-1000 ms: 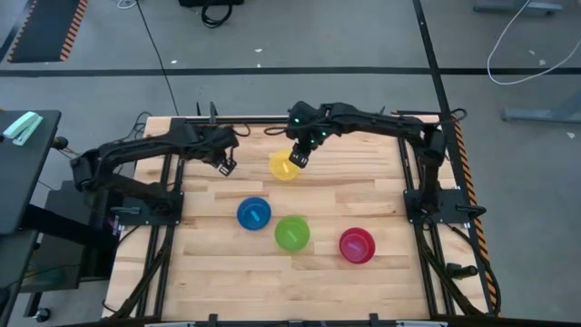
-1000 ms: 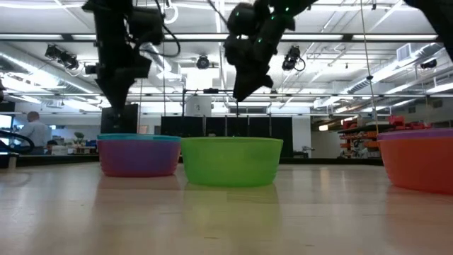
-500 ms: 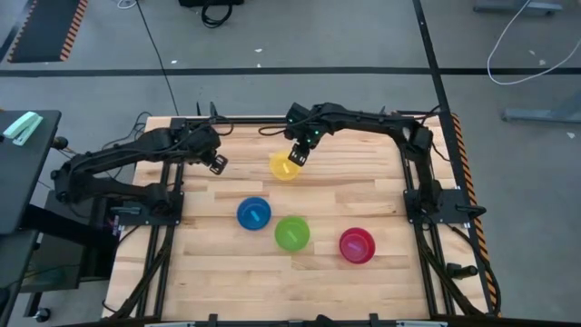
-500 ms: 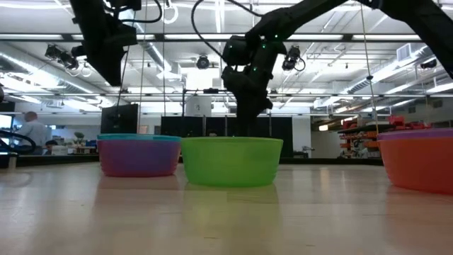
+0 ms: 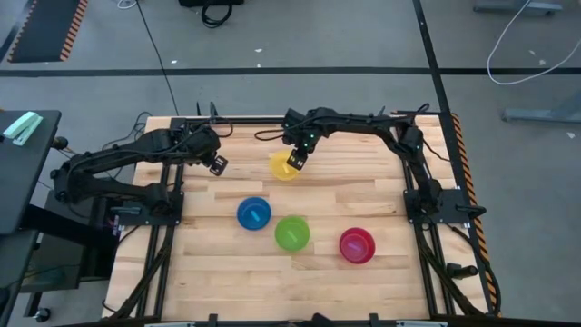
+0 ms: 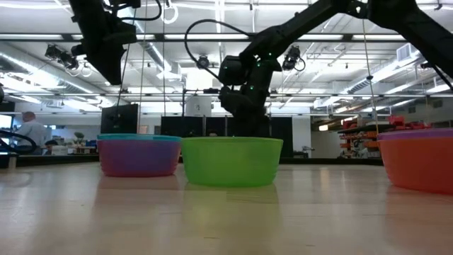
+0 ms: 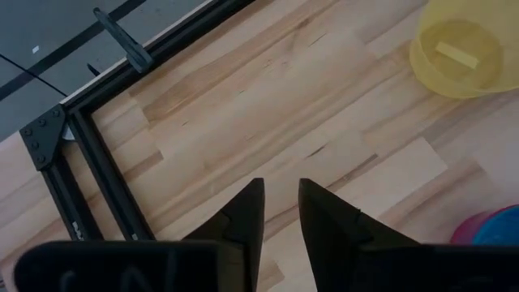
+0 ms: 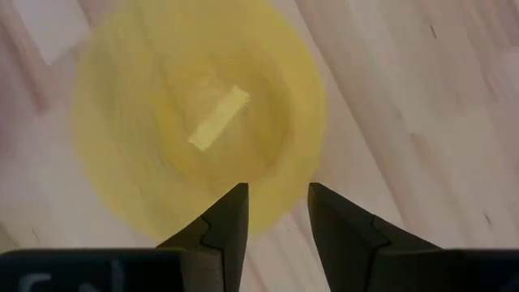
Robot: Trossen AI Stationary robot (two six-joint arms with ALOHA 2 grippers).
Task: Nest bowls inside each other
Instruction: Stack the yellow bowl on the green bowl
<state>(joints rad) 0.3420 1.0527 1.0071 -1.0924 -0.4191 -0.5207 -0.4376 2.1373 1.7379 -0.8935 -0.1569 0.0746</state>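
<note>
Overhead view: right gripper [image 5: 295, 160] sits low at the rim of the yellow bowl [image 5: 282, 168] near the table's far edge, well apart from the blue-over-purple stack [image 5: 253, 213], the green bowl [image 5: 291, 232] and the pink-over-orange stack [image 5: 357, 245] nearer the front. The left gripper [image 5: 218, 164] waits off to the side over bare wood.

Low view: the right arm drops behind the green bowl [image 6: 231, 161], which hides the yellow one; purple bowl with blue rim [image 6: 138, 154] stands beside it, and an orange bowl [image 6: 419, 161] stands apart at the frame's edge.

Left wrist view: its fingers stand a little parted and empty, with the yellow bowl [image 7: 461, 52] well ahead.

Right wrist view: the fingers [image 8: 227, 223] are slightly parted, holding nothing, poised over the near rim of the yellow bowl [image 8: 199, 126].

To do this well, I judge the jaws should straddle the wall, one finger inside and one outside, then descend squarely before closing, so the light bowl does not skid.
</note>
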